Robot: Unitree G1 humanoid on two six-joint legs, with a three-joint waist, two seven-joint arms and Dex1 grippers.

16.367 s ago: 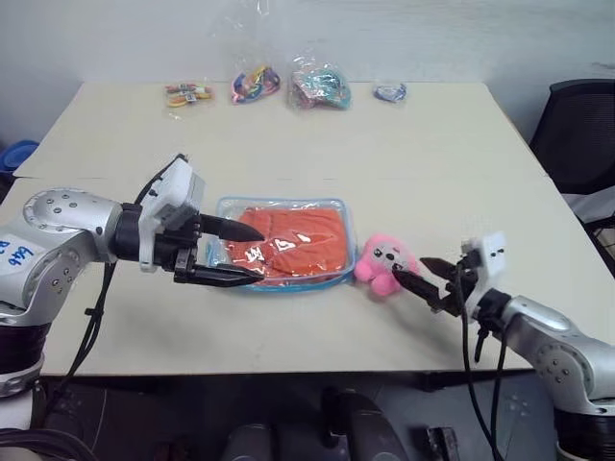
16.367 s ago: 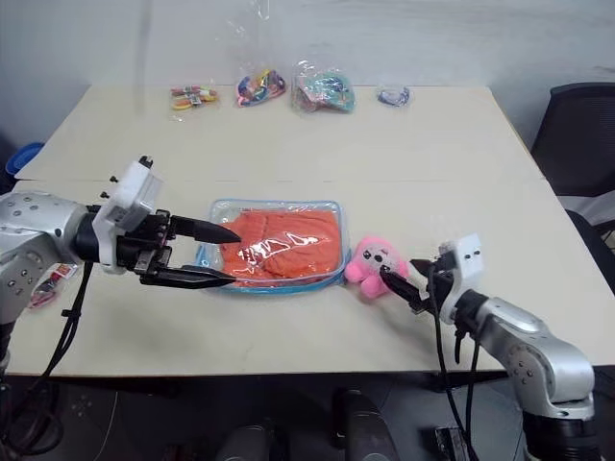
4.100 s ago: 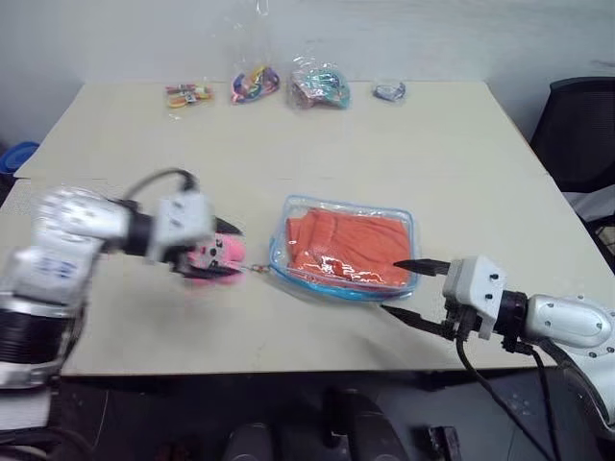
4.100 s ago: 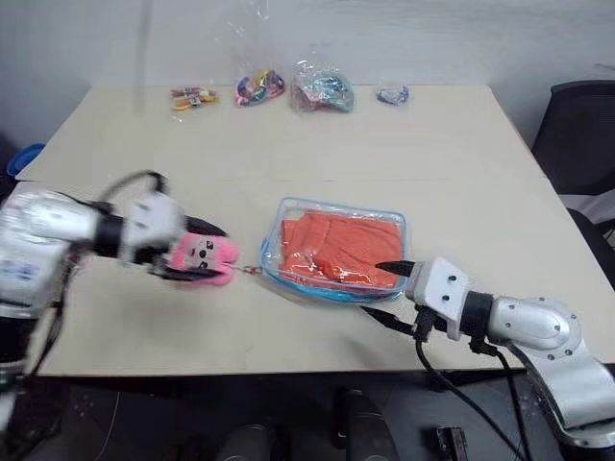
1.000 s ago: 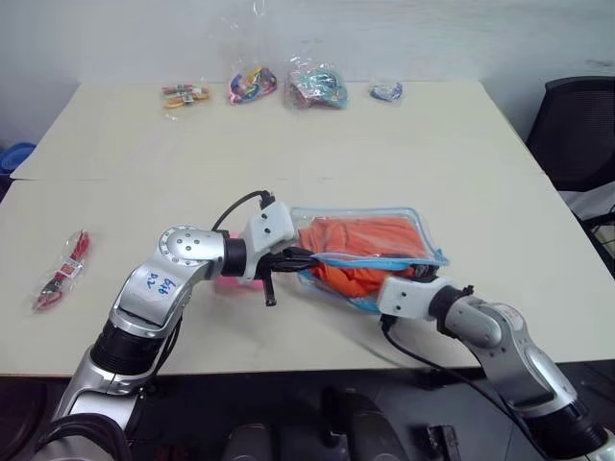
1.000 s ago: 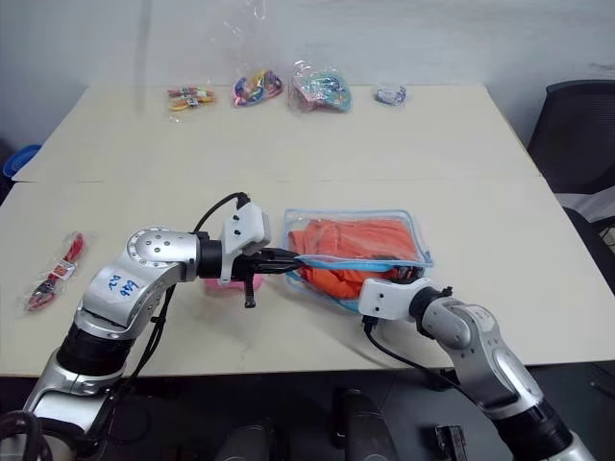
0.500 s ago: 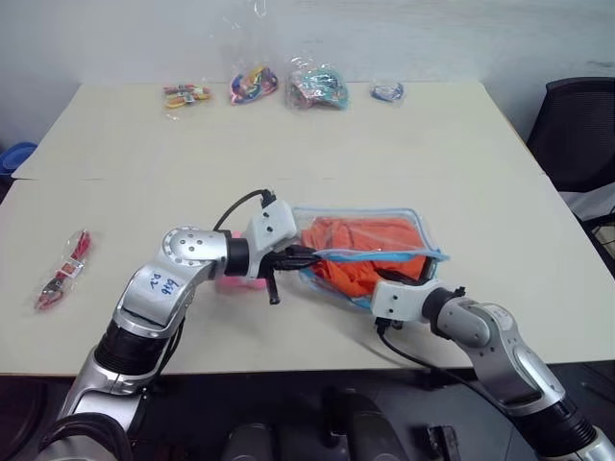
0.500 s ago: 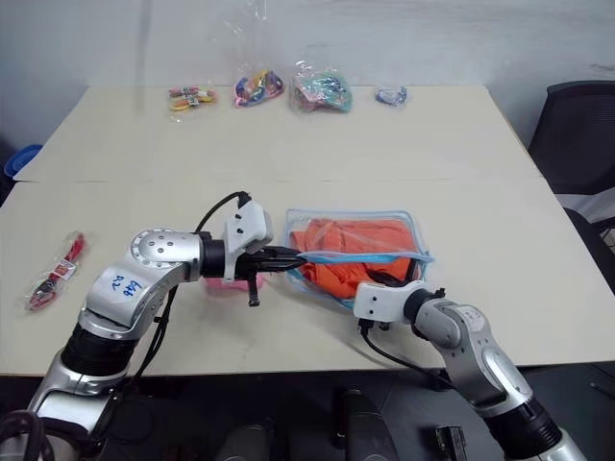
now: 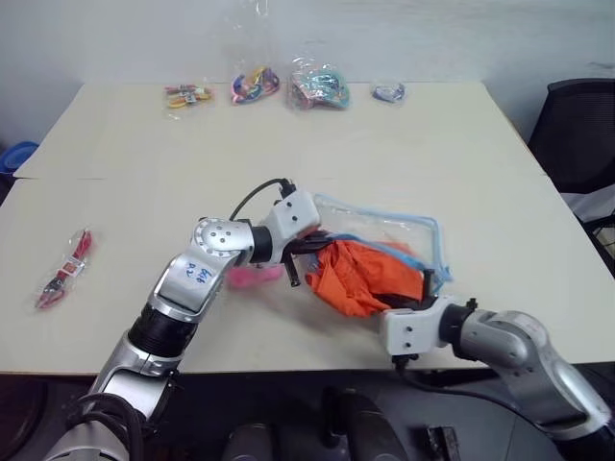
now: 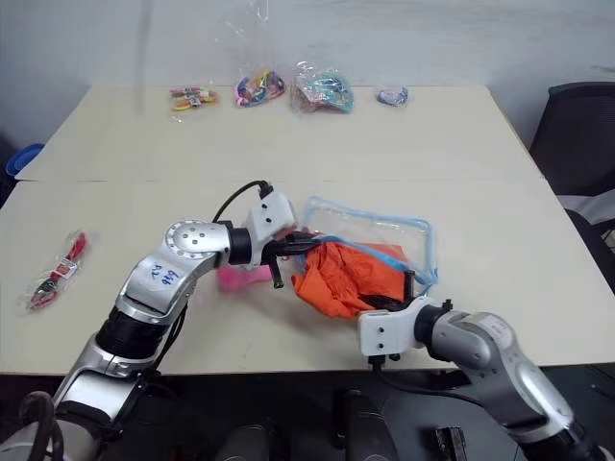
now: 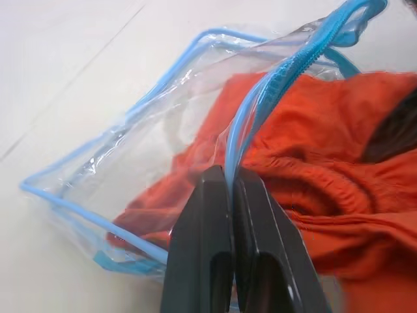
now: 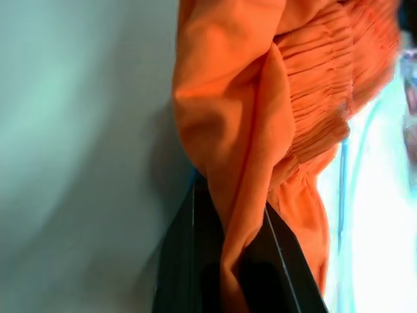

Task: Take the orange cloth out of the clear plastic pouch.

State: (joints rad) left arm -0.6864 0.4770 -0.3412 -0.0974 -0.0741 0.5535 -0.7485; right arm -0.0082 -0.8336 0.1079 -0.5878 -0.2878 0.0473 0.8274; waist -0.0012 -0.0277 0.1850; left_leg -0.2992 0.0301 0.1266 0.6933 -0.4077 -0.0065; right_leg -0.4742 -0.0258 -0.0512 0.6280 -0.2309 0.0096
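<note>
The orange cloth (image 9: 357, 276) bulges out of the mouth of the clear plastic pouch (image 9: 399, 227), bunched toward the table's near edge, with part of it still under the blue zipper trim. My left gripper (image 11: 229, 181) is shut on that blue trim (image 11: 260, 104) at the pouch's left side, holding the rim up. The same gripper (image 9: 310, 247) sits just left of the cloth in the head view. My right gripper (image 12: 228, 218) is shut on a fold of the orange cloth (image 12: 260, 98), at its near right edge (image 9: 407, 301).
A pink plush (image 9: 252, 277) lies left of the pouch, behind my left forearm. A red trinket (image 9: 60, 273) lies at the far left. Several small bags of trinkets (image 9: 320, 86) line the table's far edge. A black chair (image 9: 577, 134) stands at the right.
My right gripper has shut on the cloth and drawn back toward the near edge, pulling the cloth mostly out. My left gripper, still holding the trim, has shifted right and forward.
</note>
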